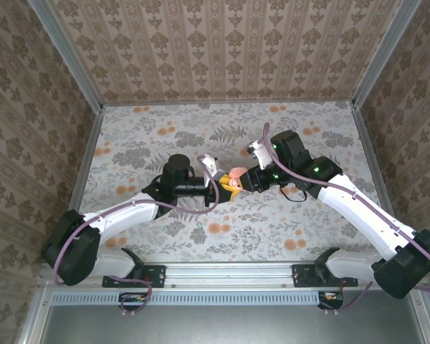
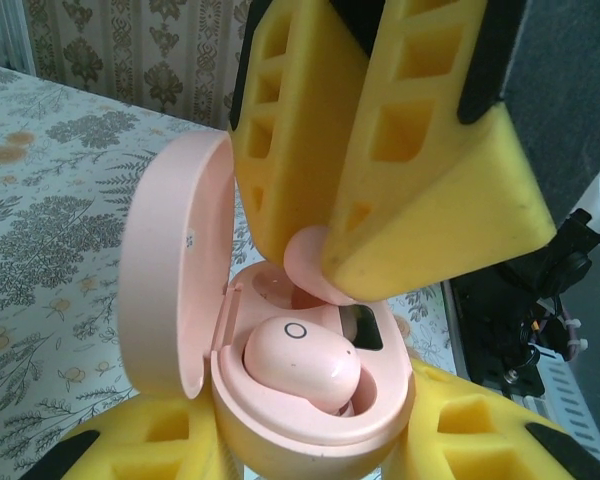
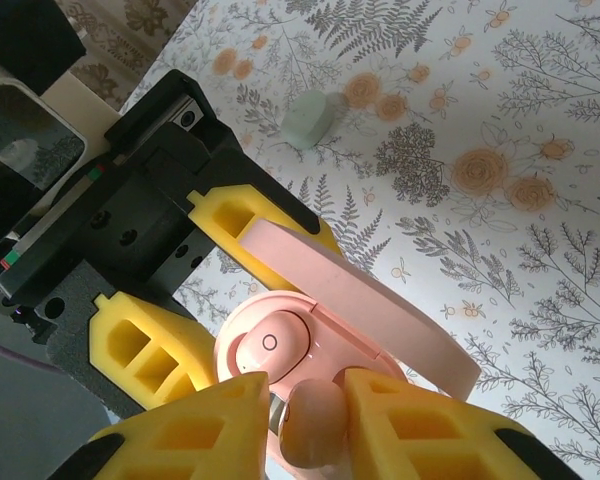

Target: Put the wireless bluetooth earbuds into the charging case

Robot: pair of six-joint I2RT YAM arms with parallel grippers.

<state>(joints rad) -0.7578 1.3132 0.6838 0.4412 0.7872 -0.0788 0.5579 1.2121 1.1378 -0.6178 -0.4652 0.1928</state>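
Observation:
My left gripper (image 2: pixel 310 445) is shut on the base of the pink charging case (image 2: pixel 325 425), held above the table with its lid (image 2: pixel 170 290) hinged open. One pale pink earbud (image 2: pixel 300 362) sits in the nearer socket. My right gripper (image 3: pixel 310 425) comes down from above, shut on the other earbud (image 3: pixel 312 420), which hangs right over the case's second socket (image 2: pixel 280 290). From the top view both grippers meet at the case (image 1: pixel 235 175) in mid-table. In the right wrist view the seated earbud (image 3: pixel 267 345) and the lid (image 3: pixel 370 305) show beside the left fingers (image 3: pixel 150 350).
A pale green oval case (image 3: pixel 307 118) lies on the floral tablecloth (image 3: pixel 500 180) beyond the left gripper. Patterned walls (image 1: pixel 222 43) close in the table at the back and both sides. The two arms cross the table's near half.

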